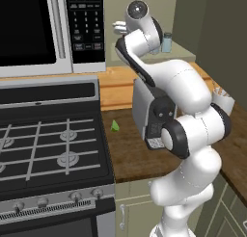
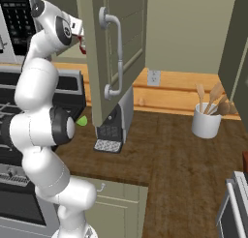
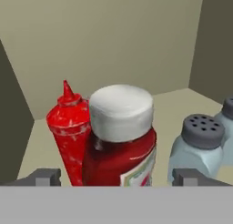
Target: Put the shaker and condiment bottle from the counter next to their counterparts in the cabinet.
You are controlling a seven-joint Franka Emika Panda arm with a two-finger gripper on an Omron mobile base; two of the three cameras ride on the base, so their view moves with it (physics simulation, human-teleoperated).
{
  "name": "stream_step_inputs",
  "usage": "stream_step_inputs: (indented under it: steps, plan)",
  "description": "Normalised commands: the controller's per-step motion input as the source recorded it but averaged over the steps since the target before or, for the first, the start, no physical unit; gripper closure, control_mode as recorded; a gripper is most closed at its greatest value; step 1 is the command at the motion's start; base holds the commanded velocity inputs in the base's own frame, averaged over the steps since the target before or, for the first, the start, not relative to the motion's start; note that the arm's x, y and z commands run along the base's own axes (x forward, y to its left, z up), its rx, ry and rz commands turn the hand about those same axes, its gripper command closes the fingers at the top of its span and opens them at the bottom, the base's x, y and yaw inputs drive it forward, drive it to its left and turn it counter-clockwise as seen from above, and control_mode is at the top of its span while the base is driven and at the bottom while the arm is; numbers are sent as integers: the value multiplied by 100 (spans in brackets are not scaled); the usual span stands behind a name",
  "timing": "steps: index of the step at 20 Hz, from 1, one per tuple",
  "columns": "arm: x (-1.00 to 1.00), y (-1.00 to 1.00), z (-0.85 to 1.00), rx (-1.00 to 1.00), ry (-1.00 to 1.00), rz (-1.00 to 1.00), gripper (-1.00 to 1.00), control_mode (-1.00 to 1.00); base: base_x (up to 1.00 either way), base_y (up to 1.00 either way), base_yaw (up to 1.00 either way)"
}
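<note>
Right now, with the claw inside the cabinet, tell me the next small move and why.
Probably back the claw straight out. The condiment bottle already stands on the cabinet shelf against the red squeeze bottle, with two shakers beside it, and the fingertips sit wide of the bottle, seemingly released.

You see even, soft light, no glare. The cabinet [image 3: 113,45] inside is dimmer at its side walls. All views are slightly blurred.

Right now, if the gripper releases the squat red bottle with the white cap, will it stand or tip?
The squat red bottle with the white cap looks wide and low, so it probably stands. It sits close beside the tall red squeeze bottle, so a sideways nudge might topple that narrower one.
</note>
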Motion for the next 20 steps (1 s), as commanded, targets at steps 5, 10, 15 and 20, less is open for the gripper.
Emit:
stream_step_inputs:
  steps: [5,10,15,20]
  plan:
    - [-29,10,0,-6,-21,1,-100,-100,0,0,0]
    - [-100,2,-20,0,-13,0,-100,-100,0,0,0]
    - [-100,0,-56,1,0,0,-100,-100,0,0,0]
    - [-100,0,-66,3,0,0,-100,-100,0,0,0]
